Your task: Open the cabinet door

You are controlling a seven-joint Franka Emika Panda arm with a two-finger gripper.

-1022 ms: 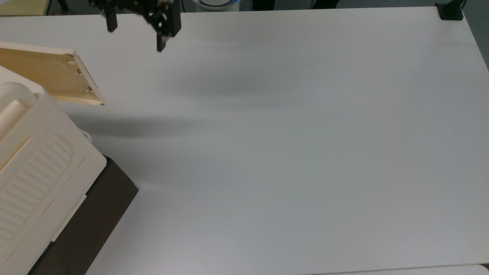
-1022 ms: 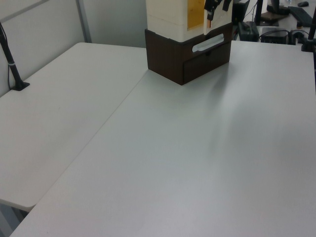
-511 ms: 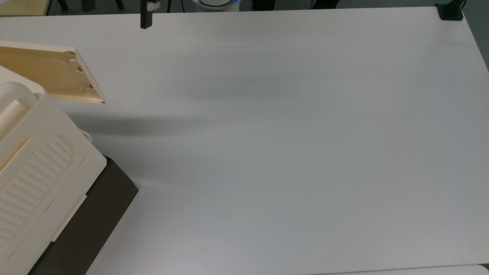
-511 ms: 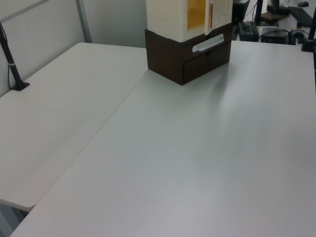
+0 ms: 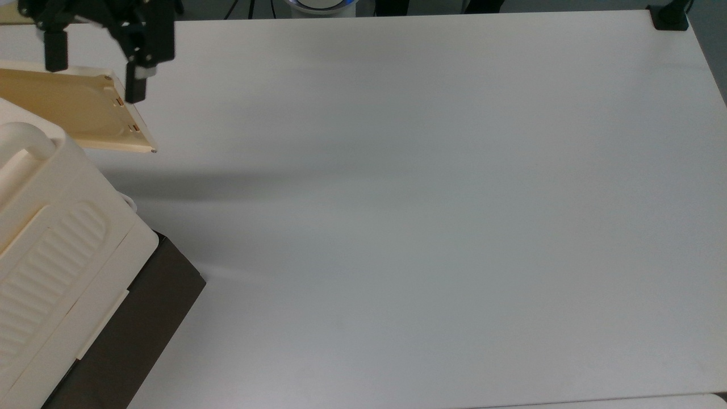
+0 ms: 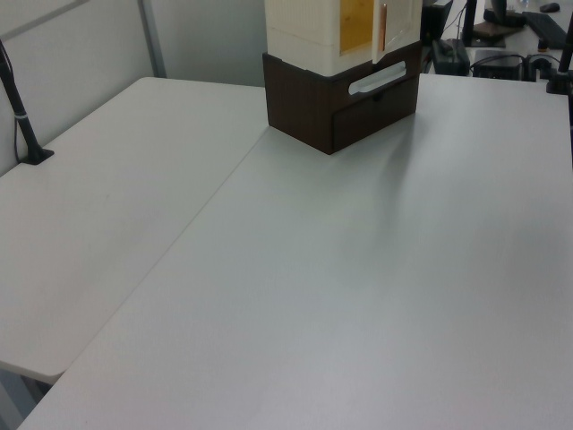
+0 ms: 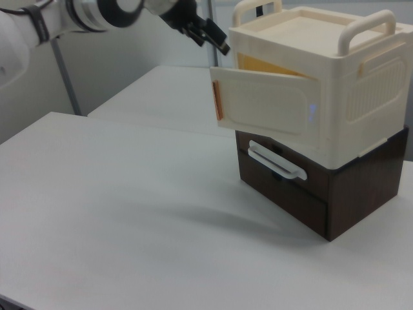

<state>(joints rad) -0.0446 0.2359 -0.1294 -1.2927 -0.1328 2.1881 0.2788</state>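
Observation:
The cabinet door (image 5: 74, 108) is a cream-tan panel with small brown catches on its free edge, standing swung out from the cream cabinet (image 5: 51, 250) at the top view's left. The right view shows the cabinet door (image 7: 264, 103) ajar, with the yellow inside behind it. In the left view the cabinet door (image 6: 380, 27) appears edge-on at the top. My gripper (image 5: 95, 74) is open, its black fingers spread wide above the door's far edge. In the right view my gripper (image 7: 216, 39) hangs just above and behind the door's free edge, next to the cabinet's top corner.
The cabinet sits on a dark brown drawer base (image 7: 310, 187) with a white handle (image 7: 277, 161). The white table (image 5: 426, 227) stretches wide to the top view's right. A black clamp (image 5: 670, 17) stands at its far right corner, and a black post (image 6: 22, 116) at the left view's left.
My gripper has travelled from the table's far edge towards the top view's left, and now hangs over the open door. The door has kept its angle.

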